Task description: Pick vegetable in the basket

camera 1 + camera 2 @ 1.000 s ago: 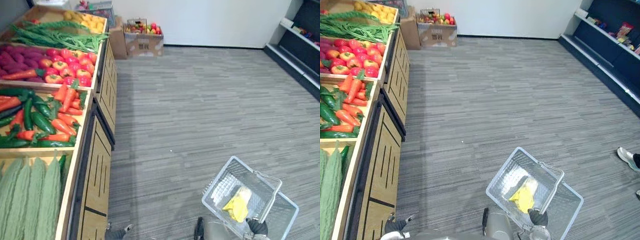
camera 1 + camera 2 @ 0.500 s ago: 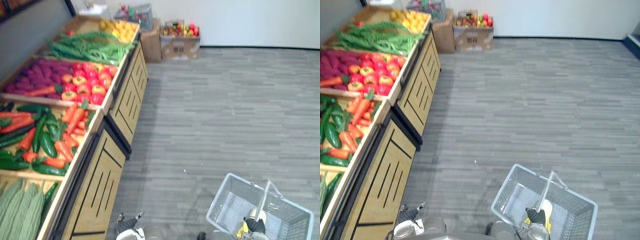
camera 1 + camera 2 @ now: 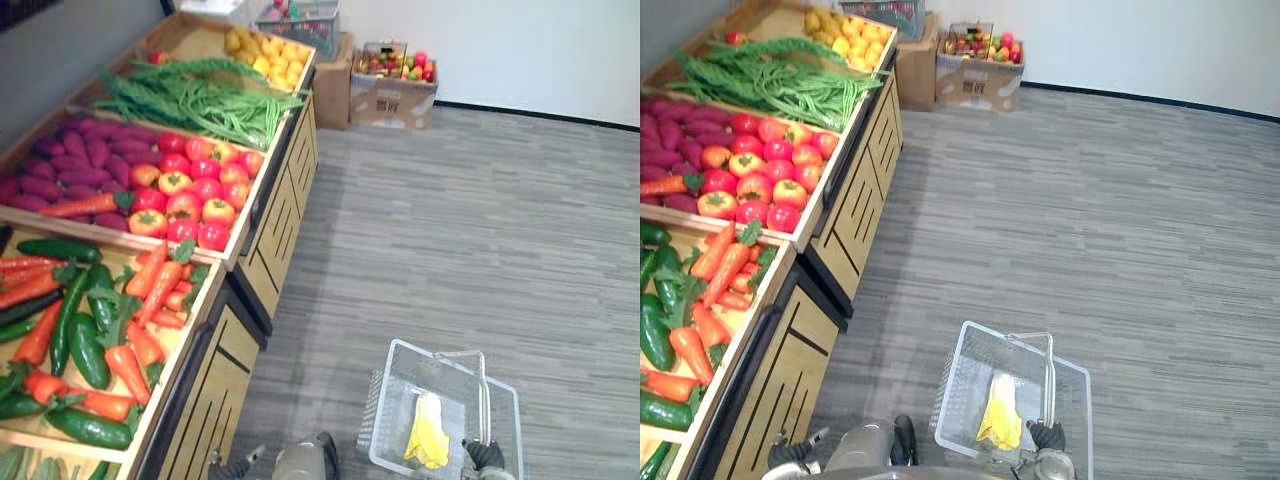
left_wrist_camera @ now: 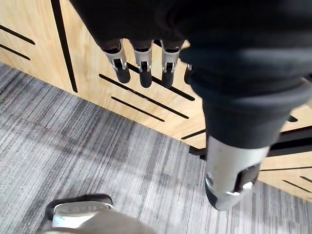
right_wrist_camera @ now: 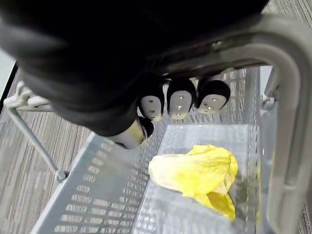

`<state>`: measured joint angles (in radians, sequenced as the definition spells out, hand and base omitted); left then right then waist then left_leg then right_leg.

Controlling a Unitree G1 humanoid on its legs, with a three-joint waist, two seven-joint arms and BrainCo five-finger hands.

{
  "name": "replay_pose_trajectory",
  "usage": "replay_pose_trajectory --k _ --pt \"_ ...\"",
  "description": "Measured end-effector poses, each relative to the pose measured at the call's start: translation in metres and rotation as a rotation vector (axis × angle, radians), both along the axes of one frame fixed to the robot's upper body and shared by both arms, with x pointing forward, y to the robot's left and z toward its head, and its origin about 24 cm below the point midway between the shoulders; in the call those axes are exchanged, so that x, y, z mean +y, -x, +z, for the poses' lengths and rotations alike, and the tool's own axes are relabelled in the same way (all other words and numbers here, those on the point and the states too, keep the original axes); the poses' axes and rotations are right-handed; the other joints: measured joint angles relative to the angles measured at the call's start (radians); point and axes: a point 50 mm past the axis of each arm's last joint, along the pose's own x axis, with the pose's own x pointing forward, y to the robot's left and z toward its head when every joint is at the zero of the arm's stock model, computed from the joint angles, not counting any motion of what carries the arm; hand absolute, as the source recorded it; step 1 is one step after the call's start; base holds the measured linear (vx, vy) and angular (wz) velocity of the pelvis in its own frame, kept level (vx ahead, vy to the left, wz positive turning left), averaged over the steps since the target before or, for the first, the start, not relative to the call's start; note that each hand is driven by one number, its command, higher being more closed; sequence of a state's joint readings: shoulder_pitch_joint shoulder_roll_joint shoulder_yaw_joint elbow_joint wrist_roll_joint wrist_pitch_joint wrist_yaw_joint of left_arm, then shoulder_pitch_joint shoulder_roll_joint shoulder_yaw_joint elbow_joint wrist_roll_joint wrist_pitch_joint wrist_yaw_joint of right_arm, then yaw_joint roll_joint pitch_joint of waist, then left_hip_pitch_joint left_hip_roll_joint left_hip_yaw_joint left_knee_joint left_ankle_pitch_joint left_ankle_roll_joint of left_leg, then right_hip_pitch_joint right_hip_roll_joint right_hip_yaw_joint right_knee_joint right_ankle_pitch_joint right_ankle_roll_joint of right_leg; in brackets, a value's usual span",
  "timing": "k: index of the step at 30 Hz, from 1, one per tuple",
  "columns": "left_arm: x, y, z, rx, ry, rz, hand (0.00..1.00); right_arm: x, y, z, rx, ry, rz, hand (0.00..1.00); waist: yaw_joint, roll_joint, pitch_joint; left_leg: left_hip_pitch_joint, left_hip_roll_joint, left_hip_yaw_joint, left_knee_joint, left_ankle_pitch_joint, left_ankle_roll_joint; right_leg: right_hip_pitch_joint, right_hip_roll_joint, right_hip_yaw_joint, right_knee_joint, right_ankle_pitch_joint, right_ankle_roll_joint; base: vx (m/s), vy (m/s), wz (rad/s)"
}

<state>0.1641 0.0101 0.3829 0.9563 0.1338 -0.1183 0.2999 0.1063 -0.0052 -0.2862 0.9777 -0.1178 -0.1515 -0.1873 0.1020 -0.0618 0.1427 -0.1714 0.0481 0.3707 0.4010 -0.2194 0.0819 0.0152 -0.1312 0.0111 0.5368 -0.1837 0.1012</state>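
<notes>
Yellow vegetable (image 5: 195, 173) in basket (image 5: 97, 204), below right hand (image 5: 180, 100)

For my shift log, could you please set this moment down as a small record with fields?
Right hand: curled round the basket handle, holding the basket
Left hand: empty, fingers relaxed, beside the wooden stand
Basket contents: one yellow leafy vegetable
Nearest crate in view: carrots and cucumbers
Next crate: tomatoes and purple vegetables
Crate beyond: green beans
</notes>
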Motion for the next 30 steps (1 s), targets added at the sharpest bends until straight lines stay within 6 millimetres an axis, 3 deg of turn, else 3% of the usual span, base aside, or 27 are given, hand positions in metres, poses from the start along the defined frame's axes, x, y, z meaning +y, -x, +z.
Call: replay_pose_trajectory --k 1,2,3,4,5,6,9,10,13,14,15,16,18,24,26,27,28,30 --pt "0.002 0.009 -0.001 0.031 -0.005 -0.01 0.0 -0.007 -0.008 0.006 -0.061 0.031 0.014 1.0 -0.026 0.013 0.007 0.1 -0.027 -0.014 -0.047 -0.108 0.034 -0.182 -0.011 -0.015 0.382 0.062 0.041 0.27 0.14 -0.25" --pt "0.009 0.009 -0.002 0.059 -0.016 -0.037 0.0 -0.008 -0.022 0.011 -0.102 0.037 0.021 1.0 -0.052 -0.003 0.026 0.14 -0.053 -0.044 -0.057 -0.119 0.02 -0.234 -0.051 -0.04 0.493 -0.026 0.004 0.2 0.041 0.27" --pt "0.013 0.004 0.0 0.053 -0.026 -0.049 0.0 -0.013 -0.023 0.013 -0.105 0.05 0.011 1.0 -0.071 -0.006 0.031 0.157 -0.052 -0.079 -0.059 -0.118 0.022 -0.242 -0.061 -0.095 0.471 -0.071 -0.011 0.05 -0.031 1.14" --pt "0.013 -0.01 0.003 0.0 -0.03 -0.035 0.0 -0.021 -0.013 0.01 -0.079 0.053 -0.05 1.0 -0.066 -0.004 0.027 0.199 -0.041 -0.104 -0.097 -0.113 0.026 -0.245 -0.06 -0.183 0.311 -0.08 -0.027 0.2 -0.075 1.37" --pt "0.015 -0.015 0.006 -0.04 -0.036 -0.001 0.0 -0.027 -0.009 0.011 -0.084 0.064 -0.114 1.0 -0.068 -0.002 0.024 0.226 -0.029 -0.115 -0.133 -0.09 0.017 -0.263 -0.049 -0.188 0.13 -0.066 -0.018 0.24 -0.088 1.23" --pt "0.014 -0.014 0.006 -0.039 -0.031 0.021 0.0 -0.029 -0.009 0.011 -0.085 0.067 -0.128 1.0 -0.071 -0.003 0.025 0.229 -0.02 -0.117 -0.137 -0.082 0.011 -0.276 -0.045 -0.18 0.059 -0.058 -0.01 0.26 -0.12 0.93" --pt "0.006 0.013 -0.002 0.023 0.012 0.117 0.0 -0.026 0.008 0.005 -0.028 0.06 -0.124 1.0 -0.051 0.013 0.028 0.275 0.038 -0.195 -0.148 -0.112 -0.044 -0.3 -0.005 -0.118 -0.206 0.035 -0.009 0.35 -0.169 0.69" --pt "0.004 0.017 -0.003 0.033 0.019 0.13 0.0 -0.022 0.01 0.004 -0.017 0.049 -0.114 1.0 -0.045 0.014 0.028 0.283 0.048 -0.212 -0.15 -0.119 -0.057 -0.299 0.003 -0.104 -0.239 0.049 -0.007 0.42 -0.195 0.74" --pt "0.003 0.016 -0.004 0.027 0.028 0.155 0.0 -0.011 0.021 -0.002 0.036 0.013 -0.14 1.0 -0.034 0.0 0.027 0.311 0.066 -0.326 -0.149 -0.156 -0.14 -0.243 0.025 0.001 -0.39 0.127 0.004 0.51 -0.33 0.97" --pt "0.004 0.015 -0.004 0.026 0.025 0.152 0.0 -0.012 0.026 -0.003 0.05 0.013 -0.146 1.0 -0.035 0.0 0.028 0.318 0.07 -0.359 -0.153 -0.166 -0.156 -0.227 0.03 0.031 -0.394 0.204 0.012 0.54 -0.423 1.4" --pt "0.0 0.01 -0.004 0.02 0.04 0.151 0.0 -0.021 0.029 -0.002 0.06 0.028 -0.176 1.0 -0.042 0.041 0.026 0.32 0.102 -0.421 -0.156 -0.169 -0.172 -0.225 0.057 0.006 -0.329 0.223 0.024 0.5 -0.386 1.35" --pt "-0.007 0.004 -0.003 -0.009 0.053 0.151 0.0 -0.03 0.031 -0.001 0.068 0.049 -0.189 1.0 -0.041 0.057 0.027 0.313 0.119 -0.462 -0.17 -0.134 -0.197 -0.259 0.06 0.003 -0.228 0.139 0.015 0.54 -0.445 1.2" --pt "-0.012 0.001 -0.004 -0.02 0.069 0.173 0.0 -0.04 0.028 0.003 0.056 0.078 -0.172 1.0 -0.041 0.069 0.024 0.313 0.149 -0.528 -0.194 -0.079 -0.214 -0.285 0.054 -0.077 -0.112 0.051 -0.019 0.43 -0.396 0.92" --pt "-0.017 -0.017 0.0 -0.079 0.088 0.168 0.0 -0.036 0.007 0.007 -0.005 0.075 -0.096 1.0 -0.046 0.067 0.009 0.206 0.209 -0.629 -0.235 0.122 -0.236 -0.259 0.041 -0.242 -0.08 0.008 -0.08 0.24 -0.31 1.12" --pt "-0.019 -0.021 0.001 -0.09 0.089 0.152 0.0 -0.036 0.002 0.008 -0.012 0.073 -0.096 1.0 -0.047 0.066 0.009 0.182 0.216 -0.589 -0.264 0.175 -0.249 -0.236 0.023 -0.294 -0.1 0.003 -0.089 0.12 -0.179 1.33" --pt "-0.021 -0.024 0.002 -0.091 0.09 0.13 0.0 -0.036 0.002 0.007 -0.011 0.069 -0.104 1.0 -0.055 0.064 0.009 0.163 0.222 -0.461 -0.282 0.221 -0.246 -0.194 0.004 -0.357 -0.135 0.002 -0.091 0.08 -0.083 1.23" --pt "-0.022 -0.025 0.002 -0.091 0.09 0.118 0.0 -0.035 0.003 0.007 -0.011 0.066 -0.109 1.0 -0.057 0.064 0.009 0.158 0.222 -0.394 -0.287 0.237 -0.246 -0.181 -0.004 -0.374 -0.145 0.002 -0.091 0.07 -0.049 1.64" --pt "-0.027 -0.027 0.001 -0.084 0.091 0.071 0.0 -0.036 0.002 0.006 -0.006 0.057 -0.134 1.0 -0.071 0.07 0.005 0.158 0.216 -0.144 -0.337 0.279 -0.238 -0.139 -0.024 -0.416 -0.18 0.002 -0.09 0.02 0.037 1.3"
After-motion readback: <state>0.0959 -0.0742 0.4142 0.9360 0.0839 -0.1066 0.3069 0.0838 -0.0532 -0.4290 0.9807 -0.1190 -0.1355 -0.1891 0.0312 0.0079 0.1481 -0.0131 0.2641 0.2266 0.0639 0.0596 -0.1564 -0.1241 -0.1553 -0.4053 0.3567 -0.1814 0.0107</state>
